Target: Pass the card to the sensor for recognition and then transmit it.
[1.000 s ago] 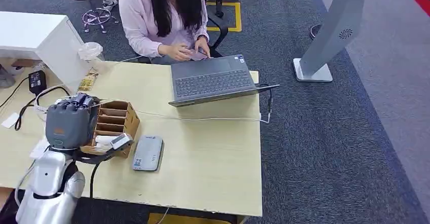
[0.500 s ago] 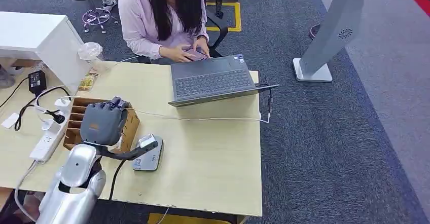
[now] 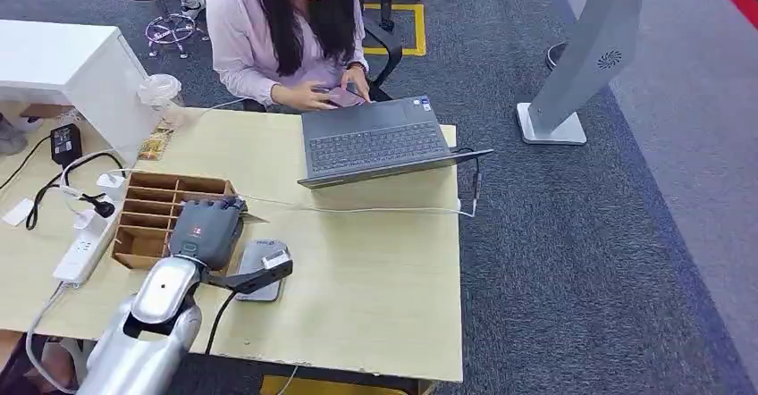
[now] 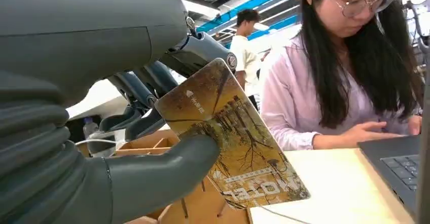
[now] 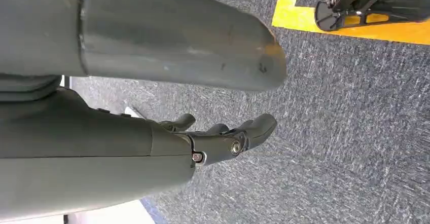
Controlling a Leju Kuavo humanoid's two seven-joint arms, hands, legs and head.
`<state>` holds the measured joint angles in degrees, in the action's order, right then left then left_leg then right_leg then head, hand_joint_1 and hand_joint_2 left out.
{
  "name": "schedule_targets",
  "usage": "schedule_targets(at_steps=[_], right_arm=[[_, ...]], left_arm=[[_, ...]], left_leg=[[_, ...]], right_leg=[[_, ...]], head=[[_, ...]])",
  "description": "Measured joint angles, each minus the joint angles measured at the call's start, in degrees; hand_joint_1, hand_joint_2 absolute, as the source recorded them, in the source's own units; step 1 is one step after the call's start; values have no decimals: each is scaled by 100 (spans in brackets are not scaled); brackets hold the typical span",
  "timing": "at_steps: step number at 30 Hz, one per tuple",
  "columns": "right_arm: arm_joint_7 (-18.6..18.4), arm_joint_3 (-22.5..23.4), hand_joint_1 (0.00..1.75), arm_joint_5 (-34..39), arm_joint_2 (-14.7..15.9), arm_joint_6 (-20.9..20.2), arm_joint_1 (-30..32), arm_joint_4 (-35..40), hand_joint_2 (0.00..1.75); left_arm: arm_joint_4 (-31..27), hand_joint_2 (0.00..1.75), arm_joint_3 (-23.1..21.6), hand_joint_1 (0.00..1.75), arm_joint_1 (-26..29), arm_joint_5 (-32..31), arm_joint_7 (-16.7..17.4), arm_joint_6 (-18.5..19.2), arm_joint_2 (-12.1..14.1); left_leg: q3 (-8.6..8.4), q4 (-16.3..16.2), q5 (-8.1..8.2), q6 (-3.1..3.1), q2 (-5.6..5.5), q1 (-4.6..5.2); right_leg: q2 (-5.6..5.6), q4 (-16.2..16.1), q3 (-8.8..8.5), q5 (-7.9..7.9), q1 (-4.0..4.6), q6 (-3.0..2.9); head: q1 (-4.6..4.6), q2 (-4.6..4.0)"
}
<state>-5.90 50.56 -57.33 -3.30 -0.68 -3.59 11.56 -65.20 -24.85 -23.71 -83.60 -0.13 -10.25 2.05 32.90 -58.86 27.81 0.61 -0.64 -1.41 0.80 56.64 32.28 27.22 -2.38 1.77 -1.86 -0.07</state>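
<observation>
Over the grey sensor [image 3: 259,270], left hand [image 3: 207,232] now arrived from the wooden organizer [image 3: 152,216], fingers [image 4: 152,82] clamped on card [image 4: 230,138].

One card [image 4: 230,143], one laptop [image 3: 380,140], two people [image 3: 286,33].

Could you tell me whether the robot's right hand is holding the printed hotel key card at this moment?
No, the left hand pinches the brown printed key card between thumb and fingers, while the right hand hangs empty over carpet.

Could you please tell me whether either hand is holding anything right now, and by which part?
The left hand holds the card near the middle of one long edge, thumb on its printed face and fingers behind. The right hand holds nothing.
</observation>
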Motion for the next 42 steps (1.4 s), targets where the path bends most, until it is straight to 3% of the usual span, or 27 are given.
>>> schedule_targets(at_steps=[20,24,31,34,39,42], right_arm=[[-42,57,0,-238,-2,68,0,-2,0],[-39,55,0,-330,-2,61,-8,-2,0],[-33,55,0,-431,-2,59,-3,-2,0],[-33,55,0,-444,-2,44,-3,-2,0],[-15,55,0,-516,-2,44,1,-4,0],[-4,55,0,-542,-2,44,-4,-7,0]], left_arm=[[553,175,-593,175,-36,114,17,571,26],[832,175,-721,175,-266,277,15,887,50],[1132,175,-811,175,-504,420,15,955,79],[1211,175,-824,175,-552,479,11,877,94],[1159,175,-820,175,-548,260,360,14,103],[1071,175,-785,175,-551,183,418,-177,105]], left_leg=[[0,0,0,0,0,0],[-3,0,0,0,-4,0],[-21,1,0,0,-4,1],[-25,1,-1,-1,-3,1],[-21,1,-5,-5,-3,1],[-18,0,-6,-6,-5,1]], right_leg=[[-1,0,0,0,0,0],[-8,0,-10,0,0,0],[-6,1,-26,0,0,0],[-6,1,-29,0,0,0],[-7,1,-26,-1,0,1],[-9,1,-27,-1,0,1]], head=[[0,0],[0,0],[2,0],[0,0],[2,0],[2,0]])
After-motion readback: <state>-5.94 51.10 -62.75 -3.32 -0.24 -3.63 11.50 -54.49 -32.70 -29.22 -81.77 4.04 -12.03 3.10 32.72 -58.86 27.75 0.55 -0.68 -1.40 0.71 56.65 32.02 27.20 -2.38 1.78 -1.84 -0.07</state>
